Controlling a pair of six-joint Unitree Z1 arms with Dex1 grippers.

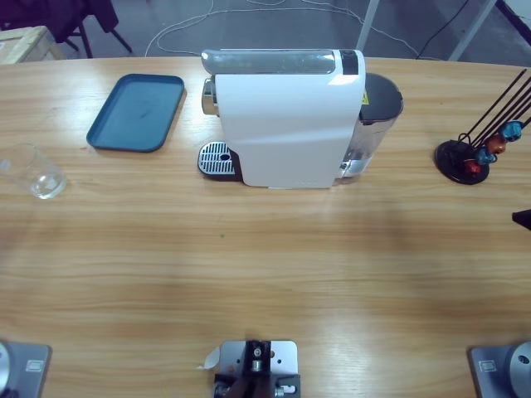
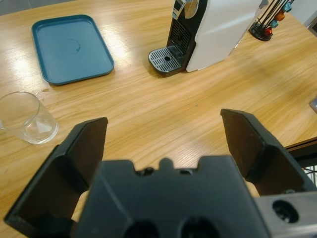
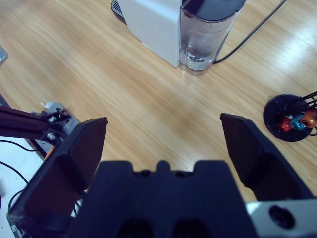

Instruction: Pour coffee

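I hold both arms back from the table, left gripper point(image 2: 163, 136) and right gripper point(image 3: 163, 136) spread wide, empty. The glass point(image 1: 35, 172), thin, slippery and likely fragile, stands near the left table edge point(image 1: 4, 249); grip its wall low. Open wood leads to the coffee machine point(image 1: 286, 116) and its drip tray point(image 1: 216, 157).

A white coffee machine point(image 1: 286, 120) stands mid-table, a blue tray point(image 1: 137, 112) to its left, a clear glass point(image 1: 35, 172) near the left edge, a capsule rack point(image 1: 481, 149) far right.
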